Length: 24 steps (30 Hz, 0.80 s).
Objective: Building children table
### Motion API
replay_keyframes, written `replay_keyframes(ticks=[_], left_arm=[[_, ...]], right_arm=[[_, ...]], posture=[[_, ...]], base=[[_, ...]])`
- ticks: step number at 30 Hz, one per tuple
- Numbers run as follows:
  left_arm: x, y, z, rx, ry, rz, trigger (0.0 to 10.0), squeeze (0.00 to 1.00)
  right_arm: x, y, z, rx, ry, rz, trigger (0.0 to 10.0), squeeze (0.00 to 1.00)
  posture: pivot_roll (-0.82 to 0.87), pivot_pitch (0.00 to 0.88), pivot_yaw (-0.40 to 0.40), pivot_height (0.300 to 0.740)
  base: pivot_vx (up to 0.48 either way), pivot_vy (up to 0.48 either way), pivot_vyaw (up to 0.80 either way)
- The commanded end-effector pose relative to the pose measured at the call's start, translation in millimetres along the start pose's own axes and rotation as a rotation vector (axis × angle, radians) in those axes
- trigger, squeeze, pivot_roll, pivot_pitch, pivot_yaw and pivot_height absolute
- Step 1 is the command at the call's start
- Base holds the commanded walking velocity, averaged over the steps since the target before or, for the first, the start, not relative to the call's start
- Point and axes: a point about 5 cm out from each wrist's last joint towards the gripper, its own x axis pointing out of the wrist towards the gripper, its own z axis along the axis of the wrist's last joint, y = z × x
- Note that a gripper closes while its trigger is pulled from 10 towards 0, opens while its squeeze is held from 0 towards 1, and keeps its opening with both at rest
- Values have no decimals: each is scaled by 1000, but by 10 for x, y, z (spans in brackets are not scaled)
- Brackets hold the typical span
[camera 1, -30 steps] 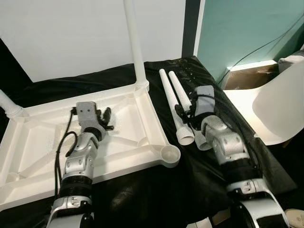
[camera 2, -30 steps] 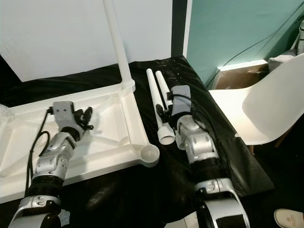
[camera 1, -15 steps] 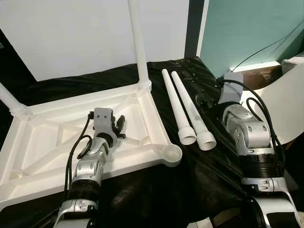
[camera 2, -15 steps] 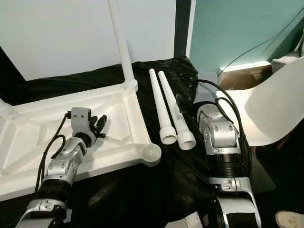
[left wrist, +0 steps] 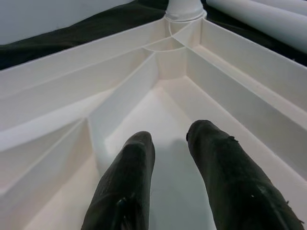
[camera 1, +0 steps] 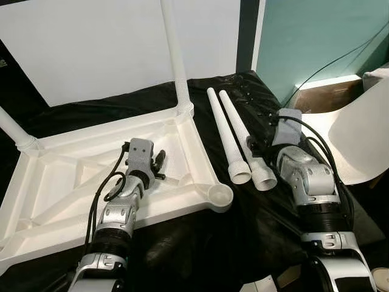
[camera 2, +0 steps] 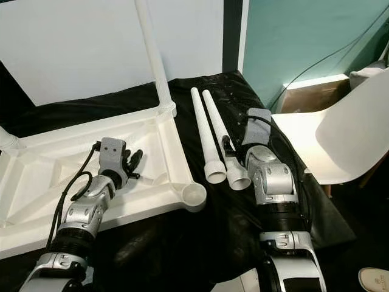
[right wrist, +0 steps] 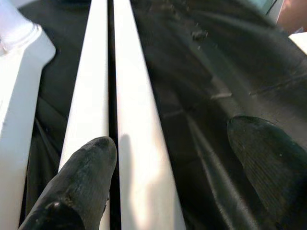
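Here, ribbed white plastic tabletop (camera 1: 42,182), two smooth tapered legs (camera 1: 234,134) on glossy black sheet (camera 1: 200,243).

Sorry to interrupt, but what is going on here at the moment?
A robot is assembling a small white table. The tabletop lies upside down on black cloth with two legs fitted; two loose legs lie beside it. The open right gripper straddles one loose leg, holding nothing yet. The left gripper rests open inside the tabletop's ribbed underside.

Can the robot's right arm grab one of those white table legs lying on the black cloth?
Probably yes. The right gripper is open, right over the two loose legs, with nothing between them and its fingers.
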Motion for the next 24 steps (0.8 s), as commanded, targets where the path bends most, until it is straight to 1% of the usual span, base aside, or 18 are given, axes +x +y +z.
replay_keyframes(ticks=[1,3,6,9,12,13,16,19,24], left_arm=[[24,52,22,18,1,30,10000,0],[24,53,38,22,-4,31,10000,0],[-26,32,-12,30,10,24,10000,0],[-46,1,-96,75,41,3,10000,0],[-23,11,-70,52,36,15,10000,0],[-23,11,-70,52,36,15,10000,0],[-14,11,-25,55,21,14,10000,0],[-45,3,-99,60,47,20,10000,0],[-47,-27,-126,62,50,15,10000,0]], right_arm=[[53,40,-10,11,14,17,10000,0],[63,39,-12,8,14,14,10000,0],[76,22,-71,5,31,2,10000,0],[114,63,-169,-16,56,38,10000,0],[154,95,-266,2,93,68,10000,0],[154,95,-266,2,93,68,10000,0],[175,108,-358,-7,128,84,10000,0],[193,111,-439,0,160,88,10000,0],[227,158,-480,-20,180,113,10000,0]], posture=[[-77,0,103,740],[-72,0,106,740],[-71,0,108,740],[-61,0,102,740],[-54,0,98,740],[-54,0,98,740],[-45,0,93,740],[-39,0,87,740],[-32,0,78,740]], base=[[0,0,0],[0,0,0],[0,0,0],[0,0,0],[0,0,0],[0,0,0],[0,0,0],[0,0,0],[0,0,0]])
